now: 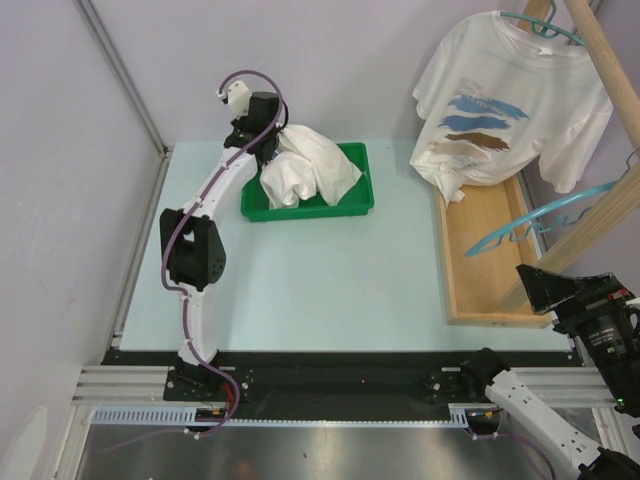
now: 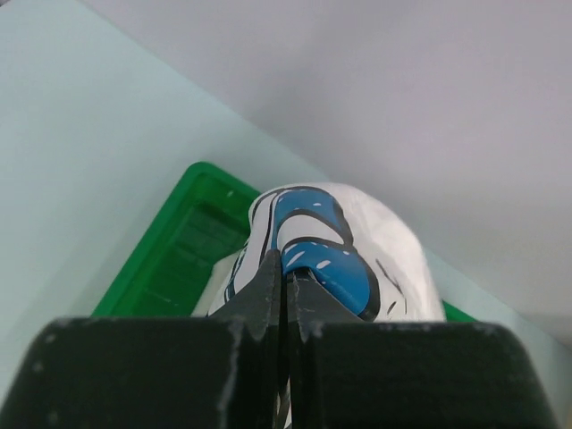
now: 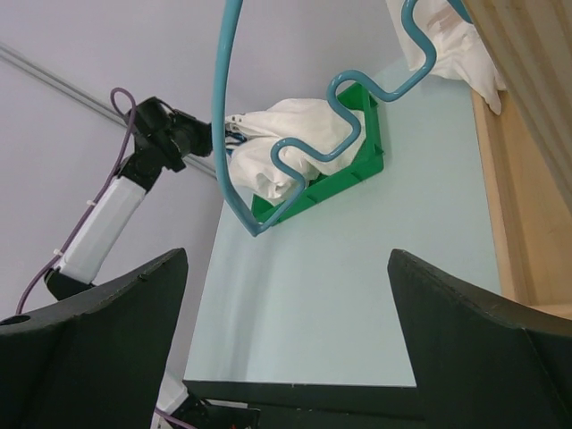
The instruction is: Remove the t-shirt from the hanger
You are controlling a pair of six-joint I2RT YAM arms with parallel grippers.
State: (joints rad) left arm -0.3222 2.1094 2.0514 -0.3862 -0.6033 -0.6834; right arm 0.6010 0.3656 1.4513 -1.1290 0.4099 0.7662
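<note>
T-shirt [image 1: 500, 110], white with blue and brown brush strokes printed across the chest, hangs on a teal hanger [image 1: 545, 25] from the wooden rack [image 1: 485, 250] at the far right of the pale bench [image 1: 330, 280], its hem bunched just above the rack's tray. It is well apart from both pincers: across the bench from the left one, and beyond and above the right one, with only its lower edge showing at the top of the right wrist view.

The left arm [image 1: 205, 230] reaches forward from its base, bent at the elbow, to the far left of the bench. Its left pincer [image 2: 284, 268] is clamped, jaws pressed together, on a fold of a crumpled white shirt [image 1: 305, 170] with blue print that is heaped in the green bin [image 1: 355, 205] and drawn up toward the wrist.

The right arm [image 1: 540, 410] is folded, its pincer held high, at the near right corner beside the rack. Its right pincer [image 3: 286, 331] stands wide apart, holding nothing, aimed across the bench toward the bin. A second hanger [image 3: 217, 98], teal and bare, hangs on the rack just ahead of it, not touching its fingers.
</note>
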